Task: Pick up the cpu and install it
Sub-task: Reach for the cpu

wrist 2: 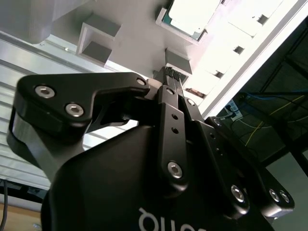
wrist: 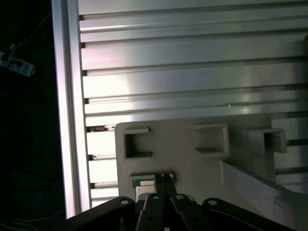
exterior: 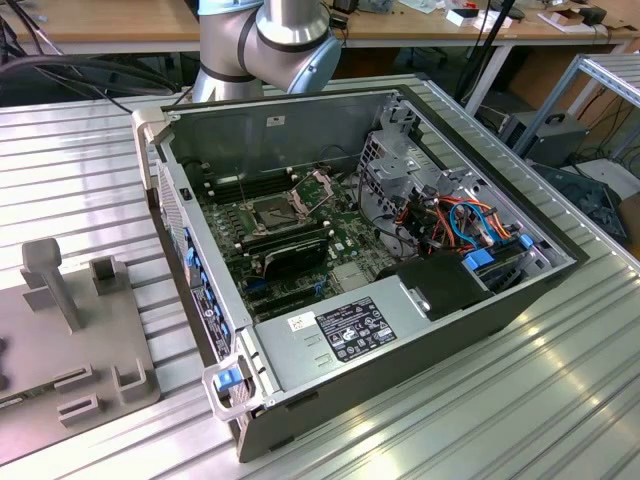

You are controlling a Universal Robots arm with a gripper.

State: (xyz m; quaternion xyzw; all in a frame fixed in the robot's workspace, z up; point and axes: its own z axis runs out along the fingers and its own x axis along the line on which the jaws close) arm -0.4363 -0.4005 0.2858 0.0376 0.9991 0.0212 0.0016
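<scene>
Black two-fingered end effector (wrist 2: 174, 73) (wrist: 163, 177) poised over the flat grey fixture plate (wrist: 183, 163) (wrist 2: 139, 43), its fingers pressed together with nothing between them.
One CPU (wrist 2: 192, 14) (wrist: 142, 183), a thin square chip with a pale silver lid and a green border, lies flat in a shallow recess of the plate, with the fingertips just over its edge in the first wrist view. That view also shows three raised, open-sided grey brackets (wrist: 137, 144) on the plate. In the exterior view the plate (exterior: 60, 340) rests on the ribbed aluminium counter (exterior: 500, 400), and one open black desktop computer case (exterior: 280, 135) lies just beside it, on the exterior view's right, with a bare square socket (exterior: 272, 211) on its green board and a black-and-white printed label (exterior: 357, 327), too small to read.
</scene>
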